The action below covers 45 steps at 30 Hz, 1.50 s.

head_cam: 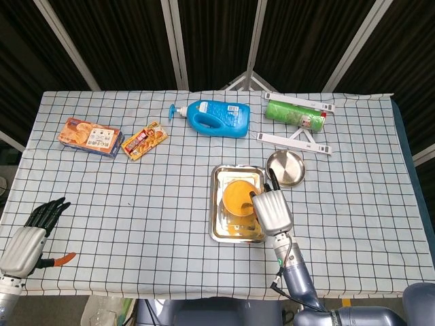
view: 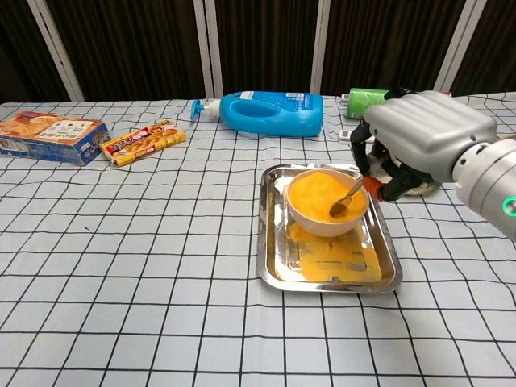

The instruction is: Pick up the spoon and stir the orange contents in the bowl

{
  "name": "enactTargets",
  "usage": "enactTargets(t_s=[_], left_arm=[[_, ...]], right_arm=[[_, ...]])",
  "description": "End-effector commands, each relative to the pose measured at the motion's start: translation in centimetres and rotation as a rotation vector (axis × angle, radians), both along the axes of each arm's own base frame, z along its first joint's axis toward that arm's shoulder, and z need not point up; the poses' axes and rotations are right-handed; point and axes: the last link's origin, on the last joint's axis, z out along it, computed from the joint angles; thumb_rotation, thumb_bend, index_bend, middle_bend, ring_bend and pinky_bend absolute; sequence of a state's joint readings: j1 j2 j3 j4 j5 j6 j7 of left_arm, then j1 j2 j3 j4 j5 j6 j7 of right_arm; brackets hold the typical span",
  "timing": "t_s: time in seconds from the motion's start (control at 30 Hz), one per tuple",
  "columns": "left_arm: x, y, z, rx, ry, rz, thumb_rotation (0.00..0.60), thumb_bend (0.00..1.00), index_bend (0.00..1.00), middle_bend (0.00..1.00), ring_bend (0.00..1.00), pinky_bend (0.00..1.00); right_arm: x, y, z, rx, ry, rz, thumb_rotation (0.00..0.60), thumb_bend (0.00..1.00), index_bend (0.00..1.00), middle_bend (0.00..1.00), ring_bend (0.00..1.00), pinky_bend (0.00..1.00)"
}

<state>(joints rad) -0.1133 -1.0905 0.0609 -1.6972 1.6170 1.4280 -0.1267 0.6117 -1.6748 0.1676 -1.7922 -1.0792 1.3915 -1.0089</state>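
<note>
A table [head_cam: 136,224] covered in a white cloth with a dark grid fills both views, and behind its far edge hang dark curtain panels between pale uprights. Near the middle of the table, a little toward the right edge, sits a steel tray [view: 326,280] smeared with orange; inside it stands the bowl [view: 326,201] heaped with orange contents. The right hand [view: 419,141] hangs over the tray's right rim and grips the spoon [view: 345,199] — its scoop is down in the orange contents at the bowl's right side, the handle running up into the curled fingers. In the head view the same hand [head_cam: 272,212] covers the tray's near right corner.

The left hand [head_cam: 30,238] hovers over the near left corner of the table, fingers stretched out and apart, holding nothing.

Along the far edge lie a blue pump bottle [head_cam: 214,117] on its side and a green canister [head_cam: 293,114] resting on a white rack [head_cam: 296,141]. A small round steel dish [head_cam: 285,167] sits just beyond the tray's far right corner. Toward the far left corner lie a snack box [head_cam: 90,136] and a slim packet [head_cam: 145,140].

Bare cloth spreads across the whole near left half — and along the right edge as well.
</note>
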Motion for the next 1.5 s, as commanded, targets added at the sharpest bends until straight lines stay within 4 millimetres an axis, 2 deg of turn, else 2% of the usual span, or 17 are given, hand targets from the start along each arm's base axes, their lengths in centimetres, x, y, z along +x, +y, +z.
enactTargets(t_s=[0.03, 0.43, 0.97, 1.5], left_arm=[[0.0, 0.0, 0.0, 0.001, 0.000, 0.000, 0.600, 0.00, 0.00, 0.00, 0.00, 0.00], [0.0, 0.0, 0.0, 0.003, -0.001, 0.001, 0.600, 0.00, 0.00, 0.00, 0.00, 0.00], [0.0, 0.0, 0.0, 0.002, 0.003, 0.000, 0.600, 0.00, 0.00, 0.00, 0.00, 0.00], [0.0, 0.0, 0.0, 0.001, -0.002, 0.001, 0.600, 0.00, 0.00, 0.00, 0.00, 0.00]], right_arm=[[0.1, -0.1, 0.0, -0.002, 0.003, 0.001, 0.600, 0.78, 0.93, 0.79, 0.39, 0.00], [-0.1, -0.7, 0.7, -0.031, 0.006, -0.013, 0.600, 0.78, 0.93, 0.79, 0.39, 0.00], [-1.8, 1.2, 2.2, -0.013, 0.011, -0.029, 0.600, 0.78, 0.93, 0.79, 0.39, 0.00], [-2.1, 0.6, 0.1, 0.009, -0.010, -0.056, 0.600, 0.78, 0.93, 0.79, 0.39, 0.00]])
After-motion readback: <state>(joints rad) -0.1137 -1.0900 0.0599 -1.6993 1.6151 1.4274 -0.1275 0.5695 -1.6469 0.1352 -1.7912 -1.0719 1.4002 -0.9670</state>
